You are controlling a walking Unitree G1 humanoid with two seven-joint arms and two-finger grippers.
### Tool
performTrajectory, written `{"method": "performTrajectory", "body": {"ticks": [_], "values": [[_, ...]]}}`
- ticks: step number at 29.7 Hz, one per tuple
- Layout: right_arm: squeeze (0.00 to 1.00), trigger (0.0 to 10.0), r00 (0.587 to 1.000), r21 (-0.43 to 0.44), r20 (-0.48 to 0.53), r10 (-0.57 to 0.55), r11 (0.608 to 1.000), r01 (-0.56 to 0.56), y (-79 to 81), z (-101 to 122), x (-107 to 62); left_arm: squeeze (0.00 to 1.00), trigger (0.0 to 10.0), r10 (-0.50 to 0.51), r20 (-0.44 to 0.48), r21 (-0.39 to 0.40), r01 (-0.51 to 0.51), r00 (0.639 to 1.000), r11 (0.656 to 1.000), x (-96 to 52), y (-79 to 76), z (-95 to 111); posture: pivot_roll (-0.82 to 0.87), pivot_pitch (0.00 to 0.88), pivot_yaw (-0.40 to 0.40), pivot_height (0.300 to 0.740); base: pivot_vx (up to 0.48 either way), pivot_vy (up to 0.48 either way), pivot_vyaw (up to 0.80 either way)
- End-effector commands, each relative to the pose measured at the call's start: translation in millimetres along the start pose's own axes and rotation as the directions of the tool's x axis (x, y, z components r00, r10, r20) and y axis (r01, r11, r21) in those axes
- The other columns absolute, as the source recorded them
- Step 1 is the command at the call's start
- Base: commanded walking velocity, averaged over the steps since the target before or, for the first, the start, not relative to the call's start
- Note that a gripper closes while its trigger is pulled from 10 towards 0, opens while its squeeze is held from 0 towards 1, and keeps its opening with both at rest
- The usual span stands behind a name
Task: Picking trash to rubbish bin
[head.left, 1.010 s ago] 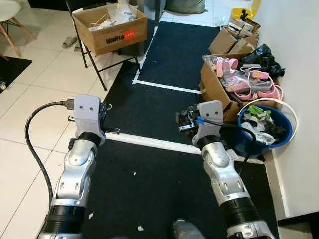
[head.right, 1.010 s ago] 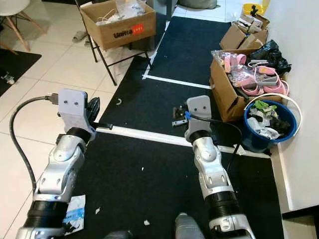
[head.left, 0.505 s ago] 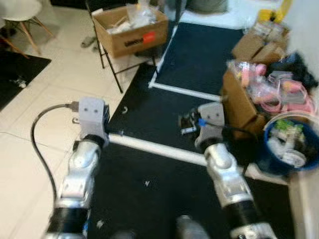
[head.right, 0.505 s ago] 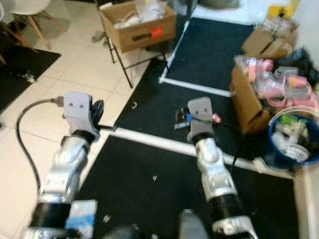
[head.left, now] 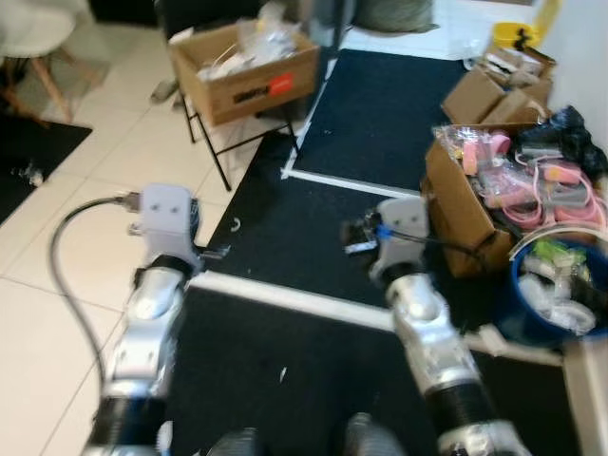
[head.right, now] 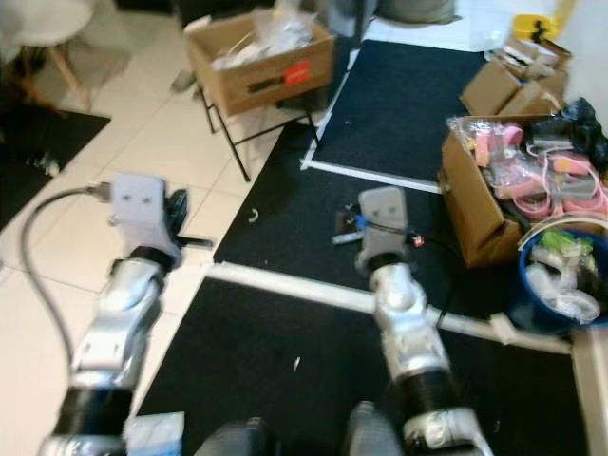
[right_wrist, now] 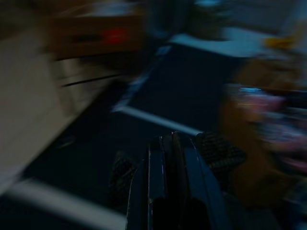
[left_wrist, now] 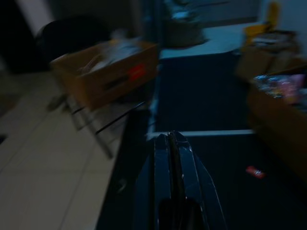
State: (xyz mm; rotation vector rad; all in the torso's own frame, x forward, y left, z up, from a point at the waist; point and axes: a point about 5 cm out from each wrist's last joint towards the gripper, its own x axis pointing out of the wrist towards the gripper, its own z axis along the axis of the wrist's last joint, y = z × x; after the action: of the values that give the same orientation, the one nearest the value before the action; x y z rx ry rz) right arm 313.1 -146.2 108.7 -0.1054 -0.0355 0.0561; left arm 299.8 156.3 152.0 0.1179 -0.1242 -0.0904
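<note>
A blue rubbish bin holding white and green scraps stands at the right, by the wall. My left gripper is held out low over the edge of the black mat, fingers shut on nothing, as the left wrist view shows. My right gripper hovers over the mat left of the bin, and its fingers look pressed together in the blurred right wrist view. A small red wrapper lies on the mat ahead. A white and blue wrapper lies on the mat's left edge near my left foot.
A cardboard box on a black folding stand is ahead on the left. An open box of pink items, more boxes and a black bag line the right side. A white strip crosses between mats.
The whole picture has shifted to the right with blur, so the camera moved. Both arms keep the same pose and both grippers stay shut.
</note>
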Motion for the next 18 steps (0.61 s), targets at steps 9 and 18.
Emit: {"method": "performTrajectory", "body": {"ticks": [9,18], "values": [[0.00,10.0,0.999,0.005,-0.026,0.019,1.000,-0.019,9.1,-5,0.9,0.00,10.0,0.014,-0.011,0.028,-0.014,1.000,1.000,-1.9,9.2,-1,0.08,0.072,0.024,0.740,0.285,0.000,-0.50],[0.00,10.0,0.999,-0.004,-0.026,0.042,0.999,-0.042,12.0,-6,1.0,0.00,10.0,0.020,-0.003,0.034,-0.020,1.000,0.999,2.3,15.8,3,0.07,0.069,0.025,0.740,0.283,0.000,0.00]]}}
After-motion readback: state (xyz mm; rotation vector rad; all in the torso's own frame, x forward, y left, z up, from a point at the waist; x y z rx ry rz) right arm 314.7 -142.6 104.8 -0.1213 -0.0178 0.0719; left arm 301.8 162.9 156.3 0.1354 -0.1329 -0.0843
